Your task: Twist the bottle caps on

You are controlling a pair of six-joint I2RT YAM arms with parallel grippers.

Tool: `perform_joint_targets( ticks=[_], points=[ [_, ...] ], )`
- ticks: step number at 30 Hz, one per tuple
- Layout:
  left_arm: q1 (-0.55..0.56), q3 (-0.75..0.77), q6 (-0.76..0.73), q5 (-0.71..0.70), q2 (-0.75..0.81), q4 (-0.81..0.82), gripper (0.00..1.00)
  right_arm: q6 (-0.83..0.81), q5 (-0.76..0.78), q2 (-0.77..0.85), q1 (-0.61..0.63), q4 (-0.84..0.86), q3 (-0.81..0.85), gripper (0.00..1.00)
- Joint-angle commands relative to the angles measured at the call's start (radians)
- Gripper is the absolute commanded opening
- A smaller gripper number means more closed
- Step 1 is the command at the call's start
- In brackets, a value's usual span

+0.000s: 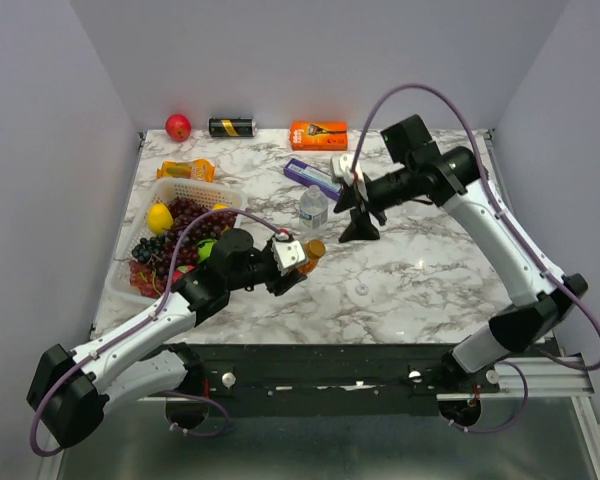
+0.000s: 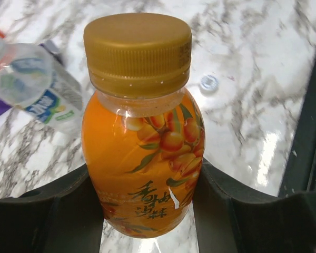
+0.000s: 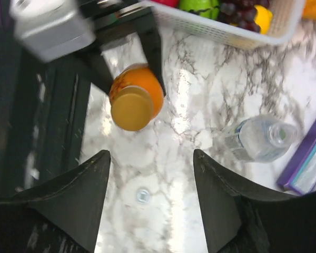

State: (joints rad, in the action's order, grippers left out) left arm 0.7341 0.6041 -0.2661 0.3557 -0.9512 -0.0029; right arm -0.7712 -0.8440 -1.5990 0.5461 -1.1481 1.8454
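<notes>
1. Left gripper (image 2: 147,211) pinches the orange bottle (image 2: 142,158), lower centre of its view; cap (image 2: 138,52) on.
2. Right gripper (image 3: 150,153) spread, empty.
3. Likely next: centre over the bottle's gold cap, upper left of centre, close on it.

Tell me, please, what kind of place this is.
Probably a robot test cell: plain walls enclose a marble-patterned table, a left arm and right arm are mounted at its near edge.

Left end effector (image 1: 307,258) clamped, right end effector (image 1: 359,226) spread apart, pointing more sideways than down
</notes>
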Motion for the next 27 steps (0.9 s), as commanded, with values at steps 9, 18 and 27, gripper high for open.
perform_joint_targets(
  ticks=[9,18,27],
  points=[
    [0.002,0.088,-0.248,0.244,-0.058,-0.160,0.00,-0.743,0.157,0.300,0.232,0.106,-0.419,0.77],
    [0.007,0.108,-0.274,0.256,-0.086,-0.134,0.00,-0.703,0.172,0.238,0.276,0.146,-0.402,0.71],
    [0.007,0.103,-0.271,0.249,-0.080,-0.115,0.00,-0.720,0.177,0.203,0.281,0.105,-0.376,0.59]
  ],
)
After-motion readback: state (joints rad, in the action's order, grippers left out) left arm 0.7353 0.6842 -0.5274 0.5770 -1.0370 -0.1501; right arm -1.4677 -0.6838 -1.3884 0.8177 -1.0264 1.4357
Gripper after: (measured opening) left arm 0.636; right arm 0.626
